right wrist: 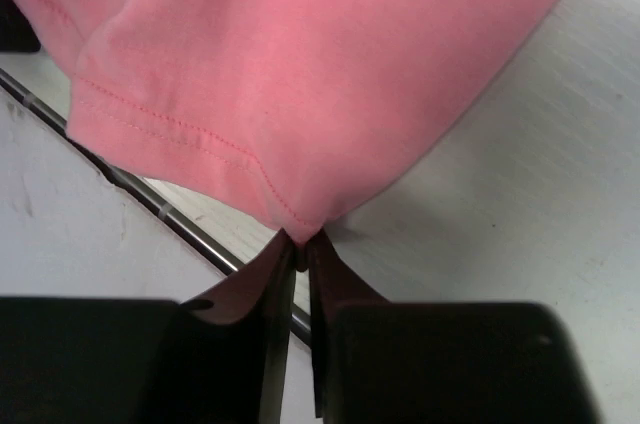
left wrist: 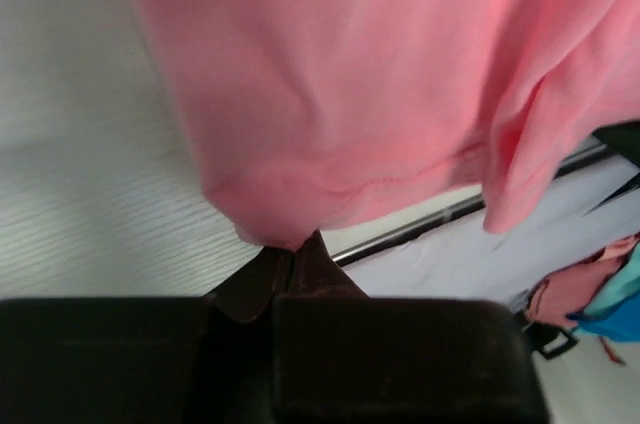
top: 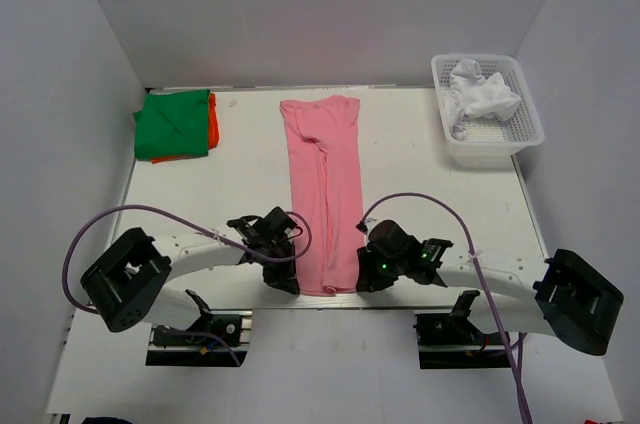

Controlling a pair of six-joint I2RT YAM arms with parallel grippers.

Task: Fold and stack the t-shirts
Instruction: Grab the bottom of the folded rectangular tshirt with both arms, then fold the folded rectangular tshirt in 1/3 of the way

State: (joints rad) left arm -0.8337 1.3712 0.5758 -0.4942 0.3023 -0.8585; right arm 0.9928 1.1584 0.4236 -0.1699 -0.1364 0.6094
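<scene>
- Landmark: the white table [top: 220, 194]. All positions below are stated against it.
- The pink t-shirt [top: 322, 194] lies flat down the middle of the table as a long, narrow strip. Its collar end points to the table's far edge and its hem reaches the near edge.
- The strip's long sides are turned in; a lengthwise crease runs from the neck area toward the hem.
- The left gripper [top: 285, 279] sits at the near edge of the table, on the hem's left corner. In the left wrist view its fingers are pressed together on a small pucker of pink cloth at that corner.
- The right gripper [top: 368, 280] sits at the near edge of the table, on the hem's right corner. In the right wrist view its fingers are drawn close, with only a thin slit between them, and the stitched corner of the hem is nipped at the tips.
- Both wrist views show the hem corners raised slightly off the table surface, with the table's metal edge rail running beneath them.
- The green t-shirt [top: 172, 124] lies folded at the table's far left corner, on top of the orange t-shirt [top: 213, 121], whose edge shows along its right side.
- The white mesh basket [top: 497, 151] stands at the table's far right corner. The white t-shirt [top: 482, 96] lies crumpled inside it.
</scene>
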